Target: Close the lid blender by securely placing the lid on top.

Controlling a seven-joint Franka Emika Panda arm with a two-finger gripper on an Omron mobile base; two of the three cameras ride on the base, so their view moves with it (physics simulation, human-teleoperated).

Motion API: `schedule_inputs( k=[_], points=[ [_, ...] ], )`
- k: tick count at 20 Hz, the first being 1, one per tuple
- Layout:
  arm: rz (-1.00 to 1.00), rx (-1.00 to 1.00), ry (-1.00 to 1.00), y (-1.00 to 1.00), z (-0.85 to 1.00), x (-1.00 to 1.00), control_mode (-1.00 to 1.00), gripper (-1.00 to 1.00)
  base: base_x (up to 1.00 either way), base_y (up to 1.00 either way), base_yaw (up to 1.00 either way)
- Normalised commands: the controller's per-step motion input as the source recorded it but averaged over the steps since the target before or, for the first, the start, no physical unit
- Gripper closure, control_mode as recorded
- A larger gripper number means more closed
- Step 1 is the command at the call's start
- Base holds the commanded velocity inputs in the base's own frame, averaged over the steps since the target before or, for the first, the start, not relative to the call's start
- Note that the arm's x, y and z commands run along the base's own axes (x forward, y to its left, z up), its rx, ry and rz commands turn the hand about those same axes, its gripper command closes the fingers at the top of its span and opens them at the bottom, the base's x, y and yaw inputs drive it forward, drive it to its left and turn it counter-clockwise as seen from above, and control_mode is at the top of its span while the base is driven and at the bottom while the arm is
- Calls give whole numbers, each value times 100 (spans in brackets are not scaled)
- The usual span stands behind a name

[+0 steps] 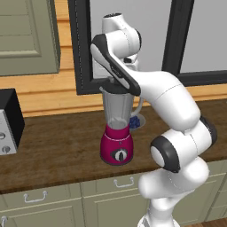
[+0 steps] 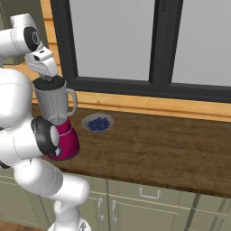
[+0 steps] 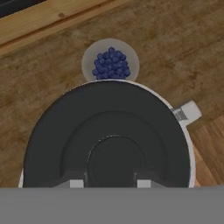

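- Hovering right over the jar mouth, the gripper (image 3: 107, 183) has its two finger tips (image 3: 76, 183) at the near part of the lid (image 3: 107, 131); whether they pinch the raised centre knob or stand just off it cannot be told, since only their pale ends show.
- In the hand view the lid, a dark round cap with a stepped centre, covers the jar's mouth almost fully, with a thin pale arc of the jar rim showing around its edge.
- Seen from the right base view, the dark cap sits at the top of the clear jar, directly under the hand; whether it is pressed fully home is not clear.
- The blender (image 1: 118, 128) stands on the wooden counter (image 2: 171, 140), roughly midway between its front edge and the wall under the window, with the jar handle turned toward the bowl of blueberries (image 2: 98, 122), which sits just beside it, nearer the wall.
- A black-and-silver appliance (image 1: 9, 122) stands well apart toward the counter's left end.
- The step in hand looks like the final seating of the lid.
- The next move likely calls for a straight downward press, keeping the lid level and centred, then parting the fingers and lifting clear without tugging it.
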Motion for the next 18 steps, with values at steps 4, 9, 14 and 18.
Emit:
schedule_inputs(
  k=[4,9,14,18],
  points=[
    [0,0,0,0,0,0,-100,-100,0,0,0],
    [0,0,-2,0,1,0,-100,-100,0,0,0],
    [0,3,-7,0,7,-7,-100,-100,0,0,0],
    [0,16,-26,-60,5,-86,-100,-100,0,0,0]
  ],
)
